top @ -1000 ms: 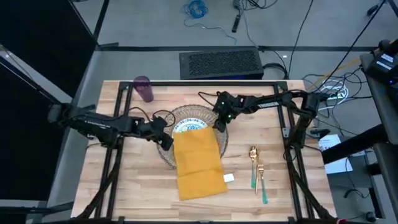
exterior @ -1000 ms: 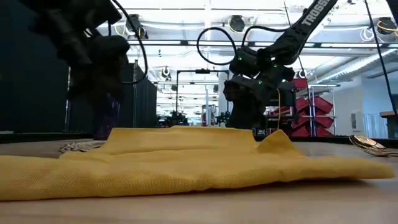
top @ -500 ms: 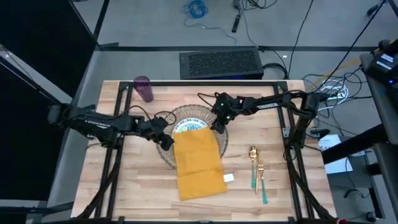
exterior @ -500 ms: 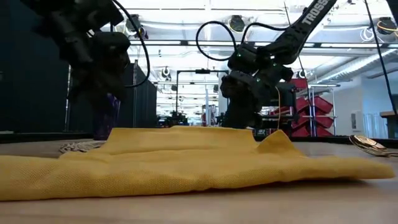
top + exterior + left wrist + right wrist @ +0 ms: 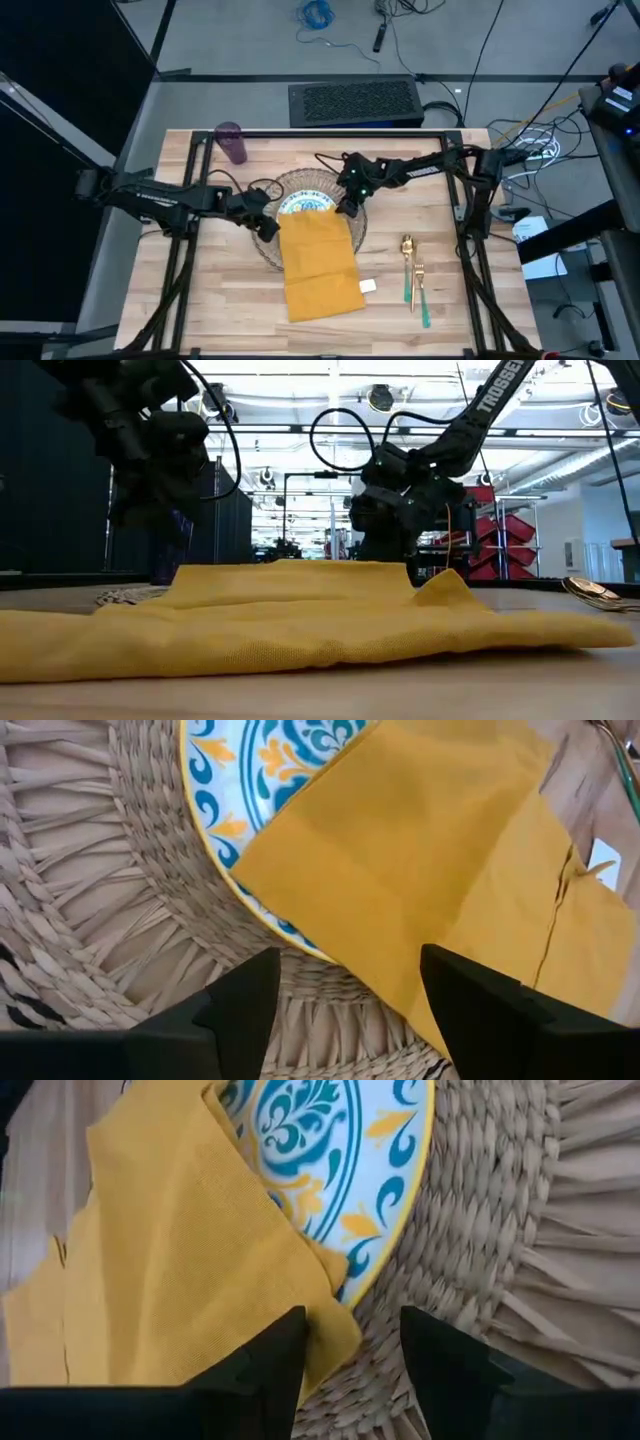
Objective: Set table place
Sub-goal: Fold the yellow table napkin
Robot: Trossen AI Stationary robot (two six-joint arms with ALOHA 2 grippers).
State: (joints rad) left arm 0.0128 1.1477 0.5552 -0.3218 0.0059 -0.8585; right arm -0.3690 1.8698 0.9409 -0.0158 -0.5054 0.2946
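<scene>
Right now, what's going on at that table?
Left gripper and right gripper open, low over the mat. Napkin covers part of the plate. Fork and spoon untouched.

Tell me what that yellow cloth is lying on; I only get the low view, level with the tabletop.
Observer: The yellow napkin lies partly over a blue-patterned plate, which sits on a round woven mat.
Operator: Are those two dark claws holding it?
Observer: No. The right tool is open, with the napkin's corner showing between its fingers at the plate's rim. The left tool is open too, over the mat beside the napkin's other edge.
Operator: Anything else out there?
Observer: A gold fork and spoon with teal handles lie to the right of the napkin, and a purple cup stands apart at the back left.
</scene>
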